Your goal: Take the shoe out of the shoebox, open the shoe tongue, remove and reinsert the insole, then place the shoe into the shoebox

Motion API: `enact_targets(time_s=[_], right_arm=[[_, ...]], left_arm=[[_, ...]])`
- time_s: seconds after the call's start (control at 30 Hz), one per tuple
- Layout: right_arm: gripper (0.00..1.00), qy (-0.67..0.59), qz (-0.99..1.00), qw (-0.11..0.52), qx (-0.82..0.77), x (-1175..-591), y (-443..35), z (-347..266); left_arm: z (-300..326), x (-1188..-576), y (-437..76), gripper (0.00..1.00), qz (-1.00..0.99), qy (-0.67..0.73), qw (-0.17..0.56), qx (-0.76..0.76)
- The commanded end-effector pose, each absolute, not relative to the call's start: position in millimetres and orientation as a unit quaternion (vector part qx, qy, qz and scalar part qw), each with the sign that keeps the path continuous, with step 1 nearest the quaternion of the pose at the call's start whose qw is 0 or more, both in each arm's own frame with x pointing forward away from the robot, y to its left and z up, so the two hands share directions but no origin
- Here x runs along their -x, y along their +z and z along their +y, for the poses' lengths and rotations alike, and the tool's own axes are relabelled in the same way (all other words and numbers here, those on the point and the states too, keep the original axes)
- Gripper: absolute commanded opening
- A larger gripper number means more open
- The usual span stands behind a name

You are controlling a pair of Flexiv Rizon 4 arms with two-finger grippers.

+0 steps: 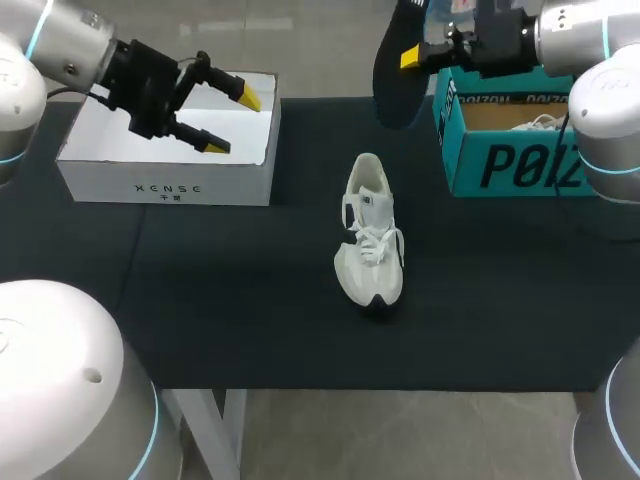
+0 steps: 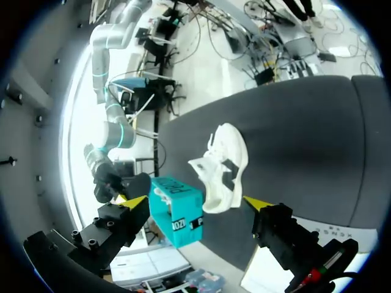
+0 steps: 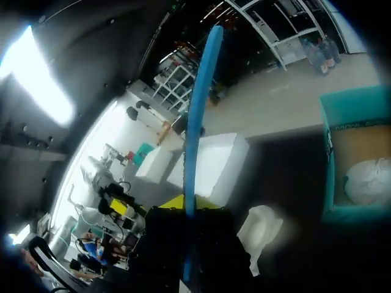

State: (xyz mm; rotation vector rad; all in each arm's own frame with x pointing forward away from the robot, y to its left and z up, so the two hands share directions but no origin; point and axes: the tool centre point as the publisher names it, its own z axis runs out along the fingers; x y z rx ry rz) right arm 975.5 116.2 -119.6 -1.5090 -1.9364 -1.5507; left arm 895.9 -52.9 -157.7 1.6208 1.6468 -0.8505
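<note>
White shoe [image 1: 370,235], long axis near-to-far, toe at near end

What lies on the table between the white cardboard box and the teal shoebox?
Head view: only the white laced sneaker on the black cloth, set slightly nearer the robot than both.

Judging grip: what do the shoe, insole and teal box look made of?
The shoe looks like matte white fabric, laced, with a dark sole. The insole is thin and blue, probably foam. The teal box seems cardboard: bare brown inside.
</note>
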Motion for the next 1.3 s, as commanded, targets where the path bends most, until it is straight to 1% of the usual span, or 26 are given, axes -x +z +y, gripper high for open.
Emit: enact_targets(time_s=[0.03, 0.27, 0.47, 0.63, 0.73, 0.77, 0.97, 1.17, 1.2, 1.23, 1.3], right_arm=[[0.0, -0.446, -0.736, -0.116, 0.495, -974, -117, 123], [0.0, -0.446, -0.736, -0.116, 0.495, -974, -117, 123], [0.0, -0.459, -0.741, -0.102, 0.48, -989, -143, 135], [0.0, -0.479, -0.731, -0.078, 0.479, -1002, -159, 146], [0.0, -0.492, -0.728, -0.054, 0.475, -1008, -168, 153], [0.0, -0.494, -0.728, -0.055, 0.472, -1008, -170, 155], [0.0, -0.528, -0.739, -0.035, 0.416, -1013, -189, 165], [0.0, -0.564, -0.735, 0.019, 0.376, -1015, -211, 164], [0.0, -0.539, -0.754, 0.013, 0.376, -1015, -214, 163], [0.0, -0.513, -0.777, -0.006, 0.365, -1015, -216, 163], [0.0, -0.513, -0.777, -0.006, 0.365, -1015, -216, 163]], left_arm=[[-53, -896, -157, 1.0, 0.631, -0.324, 0.332, -0.621], [-53, -896, -157, 1.0, 0.631, -0.324, 0.332, -0.621], [-53, -896, -157, 1.0, 0.631, -0.324, 0.332, -0.621], [-53, -896, -157, 1.0, 0.631, -0.324, 0.332, -0.621], [-53, -896, -157, 1.0, 0.631, -0.324, 0.332, -0.621], [-53, -896, -157, 1.0, 0.631, -0.324, 0.332, -0.621], [-53, -896, -157, 1.0, 0.631, -0.324, 0.332, -0.621], [-53, -896, -157, 1.0, 0.631, -0.324, 0.332, -0.621], [-53, -896, -157, 1.0, 0.631, -0.324, 0.332, -0.621], [-53, -896, -157, 1.0, 0.631, -0.324, 0.332, -0.621], [-53, -896, -157, 1.0, 0.631, -0.324, 0.332, -0.621]])
